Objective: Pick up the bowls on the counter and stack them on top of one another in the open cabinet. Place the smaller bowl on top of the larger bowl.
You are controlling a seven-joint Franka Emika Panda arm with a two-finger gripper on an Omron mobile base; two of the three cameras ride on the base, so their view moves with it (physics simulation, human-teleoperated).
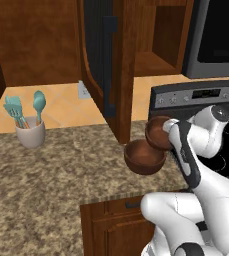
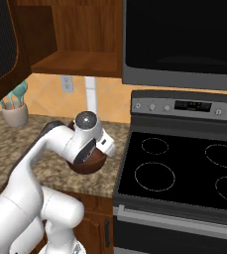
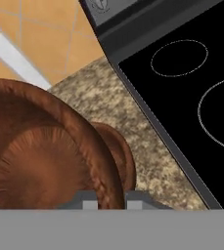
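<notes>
Granite tabletop (image 1: 51, 170) left of stove: end effector (image 3: 108, 197) clamped on one bowl's (image 1: 158, 132) rim, lifted just above the other bowl (image 1: 143, 156); carrying step, next lower it into the other bowl.

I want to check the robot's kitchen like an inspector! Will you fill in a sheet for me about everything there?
Surface: speckled granite counter, beside a black stovetop.
Job's things: one bowl is lifted off the counter in the gripper; the other bowl rests on the counter below it. Which is smaller is hard to tell. The open cabinet has a bare shelf.
Clutter: white utensil cup with teal utensils.
Grippers: gripper shut on the lifted bowl's rim.
Cables: nothing seen.
Surroundings: wall outlet, oven controls.
</notes>
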